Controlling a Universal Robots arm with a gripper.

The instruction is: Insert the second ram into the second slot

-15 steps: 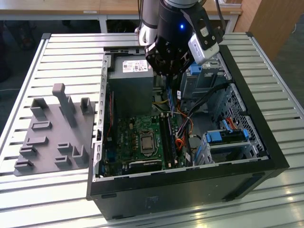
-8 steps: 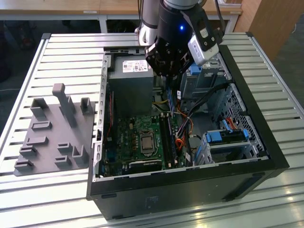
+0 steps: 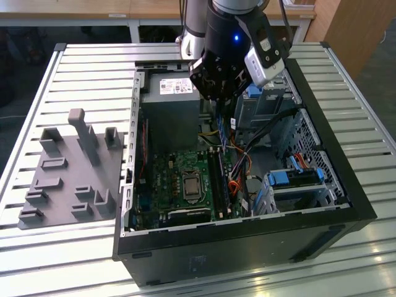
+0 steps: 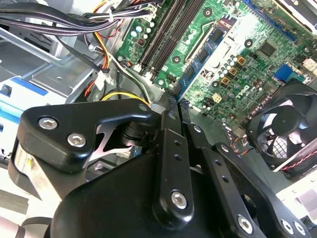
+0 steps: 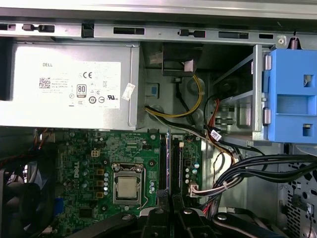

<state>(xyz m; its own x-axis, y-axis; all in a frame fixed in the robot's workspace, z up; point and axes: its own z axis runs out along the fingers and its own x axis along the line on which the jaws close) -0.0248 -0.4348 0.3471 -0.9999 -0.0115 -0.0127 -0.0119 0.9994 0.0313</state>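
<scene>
Dark ram (image 5: 168, 163) — edge-on, lengthwise along the slots (image 5: 176, 158) — clamped in gripper (image 5: 171, 212).

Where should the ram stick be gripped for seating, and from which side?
Pinch the second ram across its flat faces at the upper long edge, from above: it is thin, on edge over the memory slots, and its lower edge must stay free. The gripper holds it so.
</scene>
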